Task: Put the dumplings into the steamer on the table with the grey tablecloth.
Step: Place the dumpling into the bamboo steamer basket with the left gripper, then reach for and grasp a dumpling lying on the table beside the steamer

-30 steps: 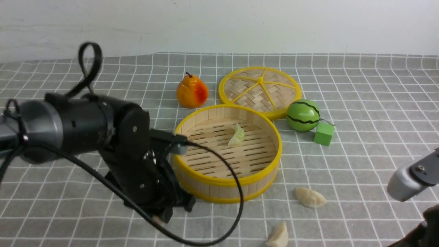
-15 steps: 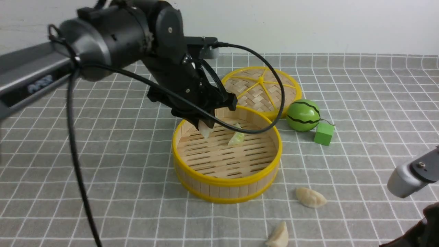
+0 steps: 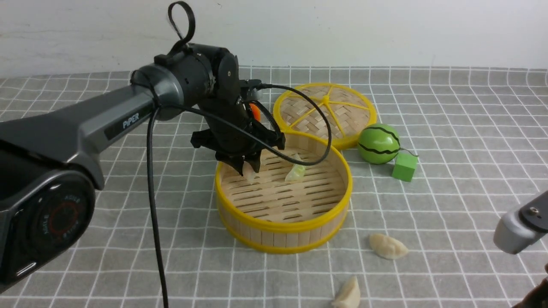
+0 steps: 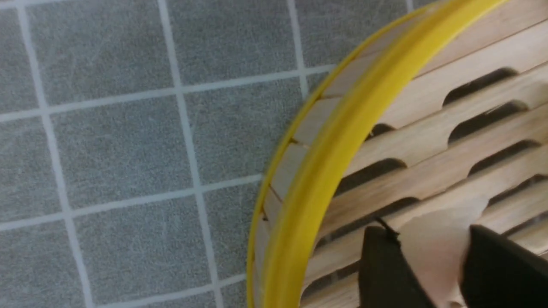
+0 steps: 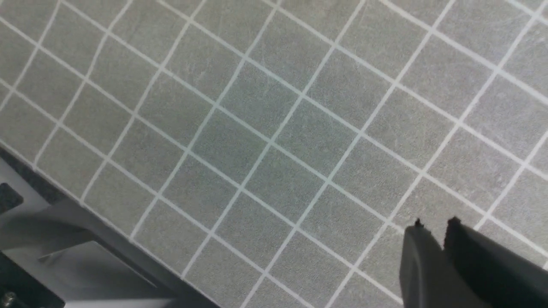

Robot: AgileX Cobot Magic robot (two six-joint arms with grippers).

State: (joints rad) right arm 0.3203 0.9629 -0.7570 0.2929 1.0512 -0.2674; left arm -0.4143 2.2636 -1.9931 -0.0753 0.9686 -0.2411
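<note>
The steamer (image 3: 283, 226) is a round bamboo basket with yellow rims on the grey tablecloth (image 3: 449, 201). A pale green dumpling (image 3: 296, 172) lies inside it. My left gripper (image 3: 249, 170) is opening around a pinkish dumpling (image 3: 249, 173) just above the slatted floor at the steamer's left side; in the left wrist view the dumpling (image 4: 434, 248) sits between the black fingers (image 4: 381, 269) beside the yellow rim (image 4: 342, 145). Two cream-white dumplings (image 3: 387, 246) (image 3: 347, 293) lie on the cloth in front of the steamer. My right gripper (image 5: 434, 224) is shut and empty over bare cloth.
The flat woven lid (image 3: 324, 112) lies behind the steamer. A green watermelon toy (image 3: 378, 143) and a green cube (image 3: 404, 167) stand to the steamer's right. An orange pear (image 3: 255, 112) shows partly behind my left arm. The table's near edge (image 5: 64, 205) shows in the right wrist view.
My left arm lifted from the cloth left of the steamer, carried the pinkish dumpling over the rim, and has lowered it toward the steamer floor. The right arm barely moved.
</note>
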